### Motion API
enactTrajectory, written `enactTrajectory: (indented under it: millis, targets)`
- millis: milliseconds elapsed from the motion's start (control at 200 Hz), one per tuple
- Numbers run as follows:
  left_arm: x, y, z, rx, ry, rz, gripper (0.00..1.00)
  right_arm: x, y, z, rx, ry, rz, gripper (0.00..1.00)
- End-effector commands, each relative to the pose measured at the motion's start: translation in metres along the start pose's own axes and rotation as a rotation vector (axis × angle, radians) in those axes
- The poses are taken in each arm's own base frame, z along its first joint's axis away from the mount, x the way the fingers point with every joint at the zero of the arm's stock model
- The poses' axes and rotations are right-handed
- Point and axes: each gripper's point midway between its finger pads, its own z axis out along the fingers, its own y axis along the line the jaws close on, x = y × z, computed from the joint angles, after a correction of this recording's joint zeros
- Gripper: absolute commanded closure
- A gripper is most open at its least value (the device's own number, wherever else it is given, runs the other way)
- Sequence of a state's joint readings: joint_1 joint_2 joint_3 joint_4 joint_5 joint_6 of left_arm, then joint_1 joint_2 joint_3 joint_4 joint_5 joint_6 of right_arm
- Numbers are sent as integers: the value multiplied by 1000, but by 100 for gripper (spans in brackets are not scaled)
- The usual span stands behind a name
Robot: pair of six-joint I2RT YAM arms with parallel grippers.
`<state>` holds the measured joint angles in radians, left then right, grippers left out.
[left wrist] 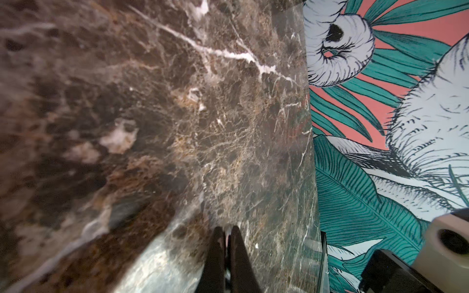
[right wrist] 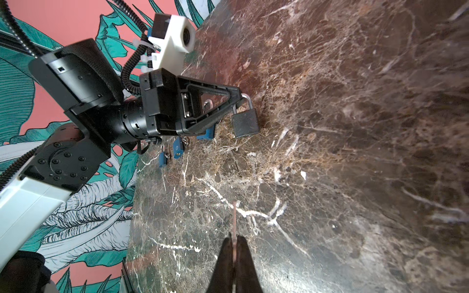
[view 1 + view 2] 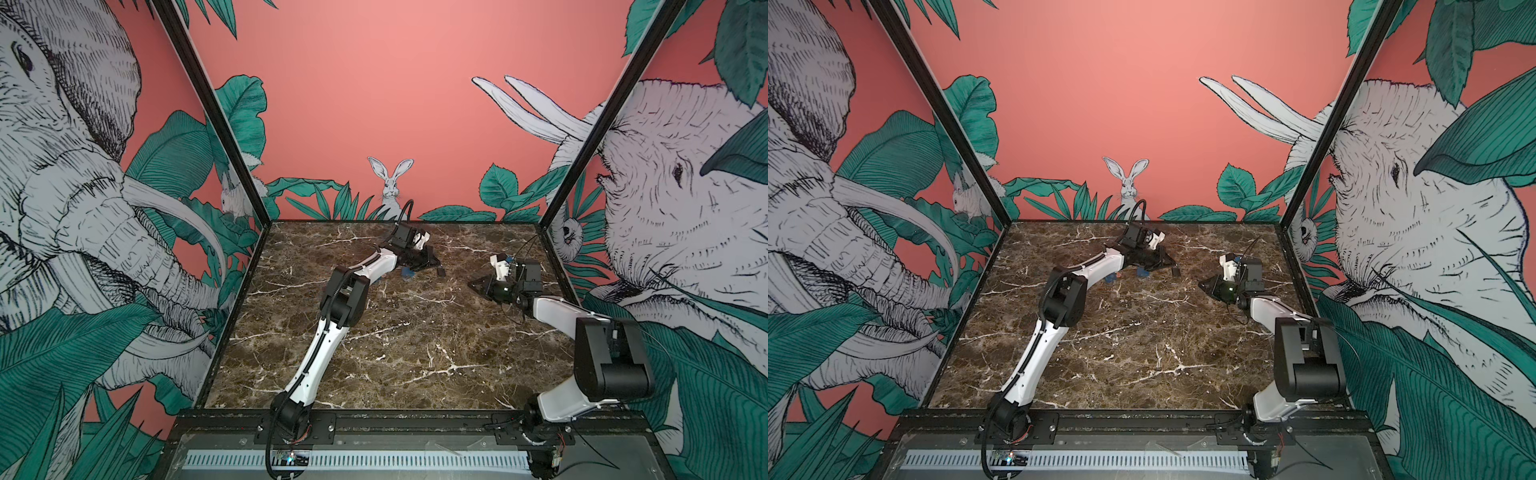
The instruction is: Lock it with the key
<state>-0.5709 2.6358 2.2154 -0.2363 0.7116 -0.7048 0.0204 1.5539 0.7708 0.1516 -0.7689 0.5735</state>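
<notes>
Step, judged: pre-insertion approach. Black padlock, far centre, held by shackle in clamped left gripper. Key pinched in right gripper, rightward, apart. Next: leftward reach, tip aligned to keyhole.

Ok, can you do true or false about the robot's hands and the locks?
1. The left hand holds the black padlock by its shackle. True.
2. The right hand is wide open. False: it is shut on a thin key.
3. Small blue padlocks lie on the table. True.
4. The key is already in the black padlock. False: they are well apart.
5. The table is plain white. False: it is brown marble.
</notes>
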Motion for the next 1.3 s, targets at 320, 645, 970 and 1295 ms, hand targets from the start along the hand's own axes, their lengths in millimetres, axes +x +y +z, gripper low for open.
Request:
enactTrajectory:
  millis: [320,645,970,1295]
  targets:
    - [-8,-5,2,-39,5,21,100,7,-2,0,-28,5,-8,100]
    - [-9,2,3,-79,11,24,100,11,-3,-1,-38,10,-2,100]
    - [-15,3,6,-78,-8,15,81,17,-4,-2,-39,14,7,100]
    - [-22,-2,3,-75,-29,13,66,21,-7,-3,-33,19,16,100]
